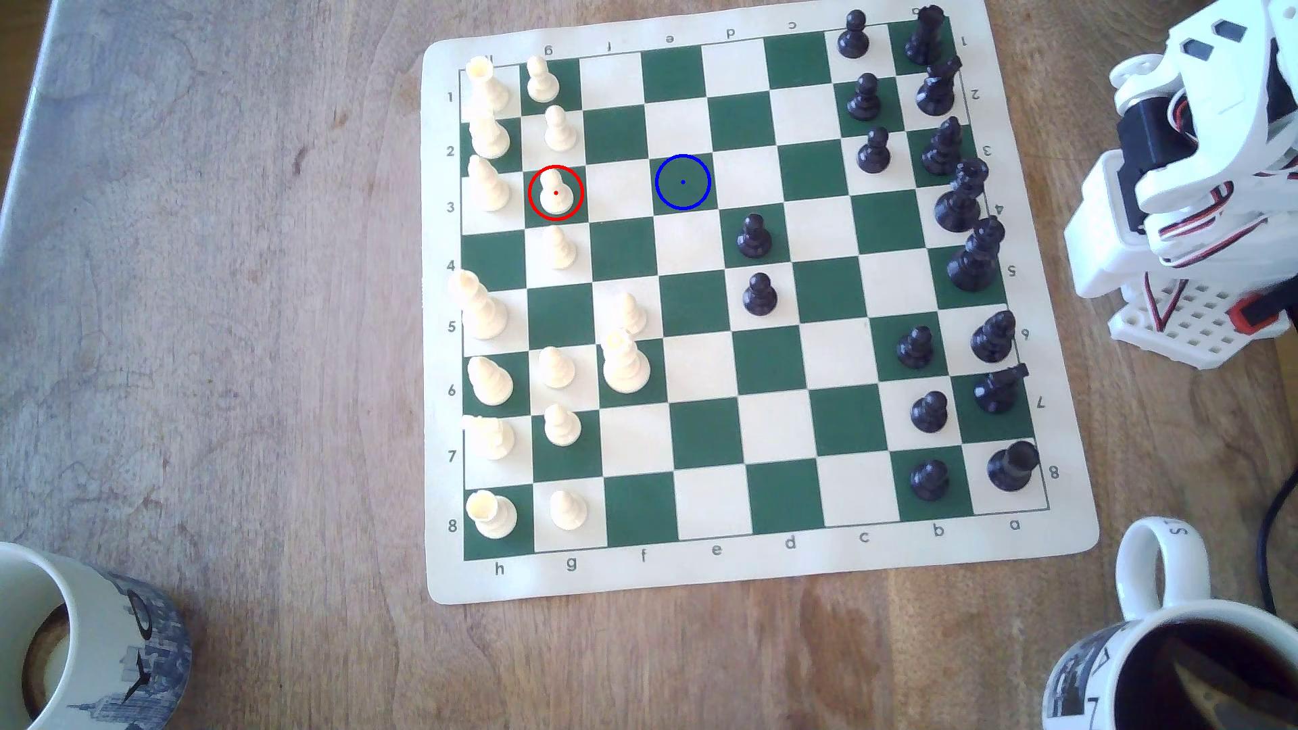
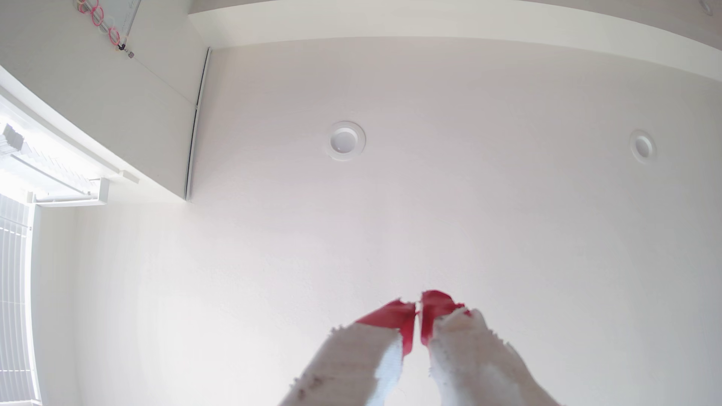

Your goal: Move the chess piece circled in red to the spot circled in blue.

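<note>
Gripper [image 2: 418, 308] in the wrist view: two white fingers with red-taped tips [image 2: 394, 316], pointing up at a white ceiling [image 2: 429, 214]. Tips nearly meet, only a thin slit between them, nothing in the grasp, so clenched on air. Two recessed ceiling lights [image 2: 347, 140] beyond the tips, window blinds [image 2: 15, 296] at the frame edge.

Exterior view: white arm [image 1: 1194, 175] folded up on its base at the exterior view's right edge, off the board, about 3 o'clock from board centre. Can't tell the jaw state from this angle.

Red-ringed cream pawn [image 1: 555, 191] upright on a green square, g file, row 3, roughly 10 o'clock from board centre. Cream pawns just beside it at 12 and 6 o'clock in the same file, taller cream piece [image 1: 487, 184] at 9 o'clock.

Blue-ringed green square [image 1: 683, 182] sits at 3 o'clock from the pawn, same row, one pale square between them. Nothing stands on it. Nearest black pawn [image 1: 754, 235] at about 4 o'clock from it.

Chess mat [image 1: 1082, 533] lies on a wooden table [image 1: 211, 316]. Mug [image 1: 91, 639] at 8 o'clock off the mat, second mug [image 1: 1166, 660] with dark liquid at 4 o'clock.
</note>
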You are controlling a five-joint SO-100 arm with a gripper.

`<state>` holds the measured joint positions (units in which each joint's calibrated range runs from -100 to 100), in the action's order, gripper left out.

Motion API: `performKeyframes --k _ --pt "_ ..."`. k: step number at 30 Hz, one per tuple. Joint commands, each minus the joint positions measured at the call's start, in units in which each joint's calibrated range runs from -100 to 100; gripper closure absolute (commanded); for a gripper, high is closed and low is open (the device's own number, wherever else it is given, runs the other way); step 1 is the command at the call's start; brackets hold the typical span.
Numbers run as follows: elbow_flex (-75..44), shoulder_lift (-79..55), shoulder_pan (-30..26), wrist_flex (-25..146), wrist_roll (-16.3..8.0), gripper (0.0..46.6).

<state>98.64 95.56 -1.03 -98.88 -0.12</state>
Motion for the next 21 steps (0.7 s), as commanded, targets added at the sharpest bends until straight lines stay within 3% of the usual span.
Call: performKeyframes --k 1,7,14,21 --pt "1.3 0.3 0.4 -0.8 0.2 46.4" --pt "-0.4 0.3 5.1 17.3 0.2 46.4" --pt "-16.4 -1.1 14.4 75.2 -0.1 46.4" --pt "-30.7 -17.8 17.7 94.5 -0.2 46.4"
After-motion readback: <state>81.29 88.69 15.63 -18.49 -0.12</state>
